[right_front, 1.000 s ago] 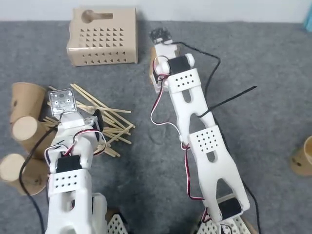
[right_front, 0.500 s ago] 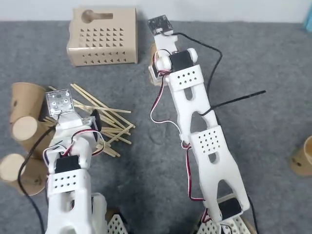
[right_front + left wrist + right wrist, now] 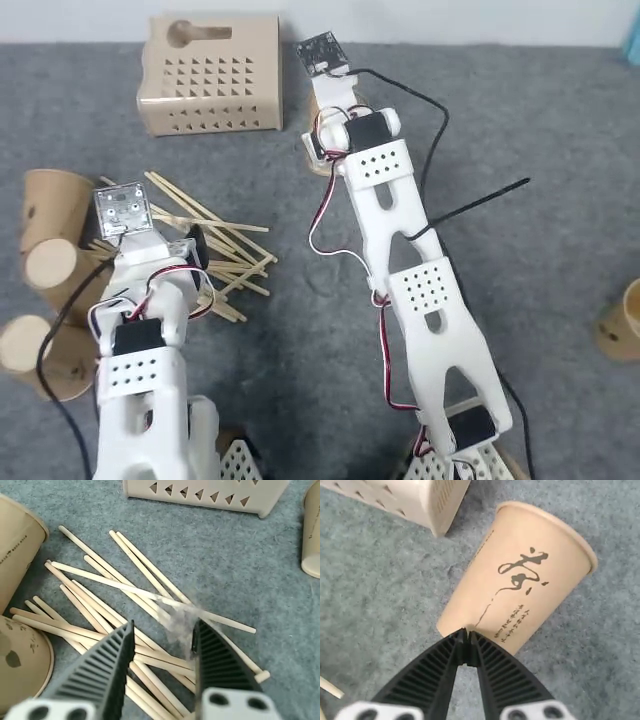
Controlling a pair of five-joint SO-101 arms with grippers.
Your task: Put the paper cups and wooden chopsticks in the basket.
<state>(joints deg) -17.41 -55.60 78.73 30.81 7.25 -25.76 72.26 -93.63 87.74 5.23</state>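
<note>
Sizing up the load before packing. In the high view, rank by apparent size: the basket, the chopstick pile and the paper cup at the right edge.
1-2. basket and chopstick pile: similar spread, too close to rank.
3. paper cup at the right edge: clearly smallest, though cut off by the frame.

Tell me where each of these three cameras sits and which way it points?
High view: fixed above the table, looking down on the left arm, right arm, basket and chopsticks.
Left wrist view: on the left arm's wrist, looking past the open left hand onto the chopsticks.
Right wrist view: on the right arm's wrist, looking past the shut right hand at a paper cup.
Shared: high and left wrist views both show chopsticks and basket.
</note>
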